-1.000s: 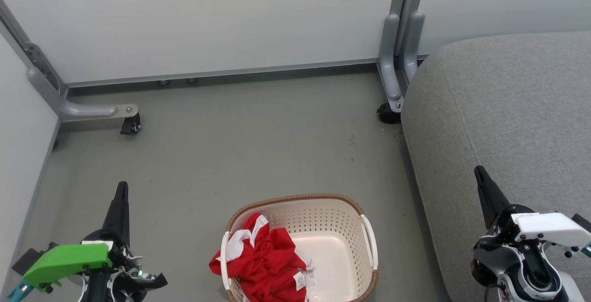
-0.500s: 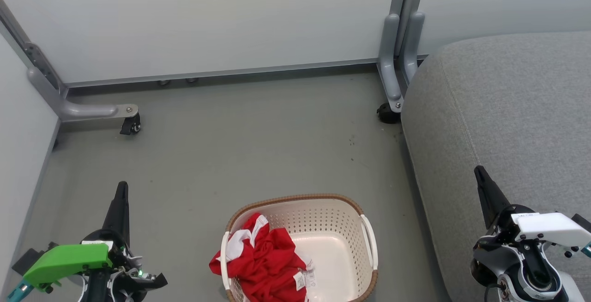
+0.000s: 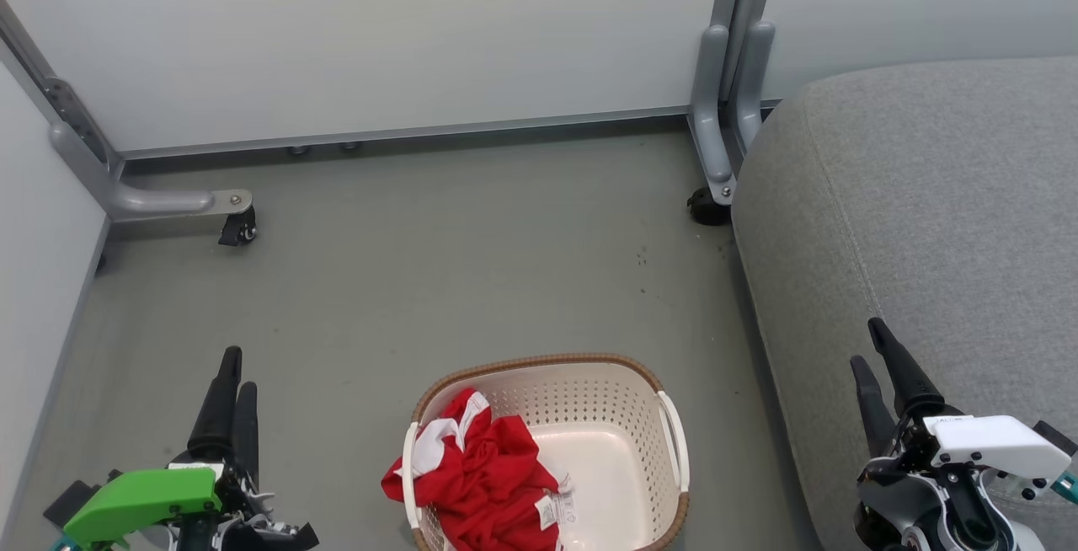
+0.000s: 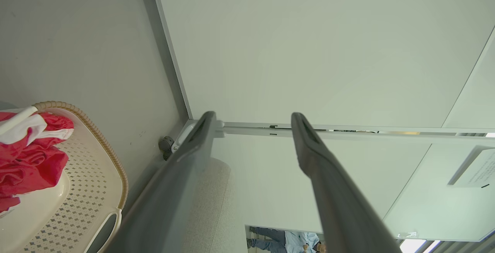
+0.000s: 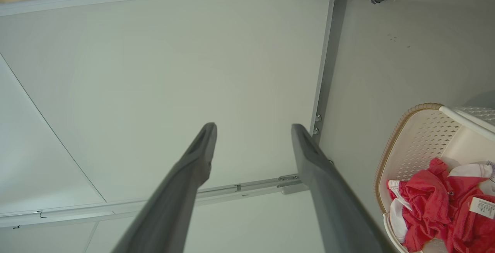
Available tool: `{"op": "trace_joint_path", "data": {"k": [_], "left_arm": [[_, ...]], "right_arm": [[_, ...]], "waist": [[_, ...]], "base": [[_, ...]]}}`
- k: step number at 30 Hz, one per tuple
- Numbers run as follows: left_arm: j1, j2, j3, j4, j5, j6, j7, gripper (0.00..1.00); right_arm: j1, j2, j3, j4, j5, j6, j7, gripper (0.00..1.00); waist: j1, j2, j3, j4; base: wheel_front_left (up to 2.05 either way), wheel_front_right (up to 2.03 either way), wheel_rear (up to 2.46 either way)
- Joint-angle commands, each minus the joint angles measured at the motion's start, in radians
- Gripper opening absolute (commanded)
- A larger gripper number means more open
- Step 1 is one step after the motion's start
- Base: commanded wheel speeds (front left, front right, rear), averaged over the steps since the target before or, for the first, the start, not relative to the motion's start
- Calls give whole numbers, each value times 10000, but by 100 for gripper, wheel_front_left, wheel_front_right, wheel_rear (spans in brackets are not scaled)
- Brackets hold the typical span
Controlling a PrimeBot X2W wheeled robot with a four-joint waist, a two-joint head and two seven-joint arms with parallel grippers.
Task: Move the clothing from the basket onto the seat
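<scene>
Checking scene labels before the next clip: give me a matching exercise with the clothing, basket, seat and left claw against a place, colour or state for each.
1. clothing
2. basket
3. seat
4. left claw

A. open, holding nothing
B. red and white, bunched up
C. cream, standing on the floor
D. light grey, at the head view's right

Pairs: 1-B, 2-C, 3-D, 4-A

The left gripper [image 3: 238, 370] has long dark tapered fingers [image 3: 217, 403] and a green cover [image 3: 139, 492]; the right gripper [image 3: 866, 342] has a white cover [image 3: 994, 441] with dark screws.
</scene>
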Motion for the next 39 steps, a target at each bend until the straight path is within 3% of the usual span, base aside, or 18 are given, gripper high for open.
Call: {"op": "trace_joint_path", "data": {"k": [1,10,25,39], "left_arm": [[-253,25,-99,-220,80,-10,-133,100],[-472,126,-320,-469,1111,-15,-581,100],[-559,282,-713,-998,5117,-24,-1264,100],[-553,487,-1129,-904,7696,20,-1762,100]], "right_arm": [[-194,-50,31,-256,-90,2,-72,100],[-254,-353,368,-415,-979,3,-623,100],[-260,-626,675,-1158,-5036,4,-1311,100],[-241,-821,1139,-1170,-7557,5,-1816,100]], "waist": [[0,0,5,0],[0,0,23,0],[0,0,16,-21],[0,0,-25,-35]], "base": [[0,0,0],[0,0,0],[0,0,0],[0,0,0]]}}
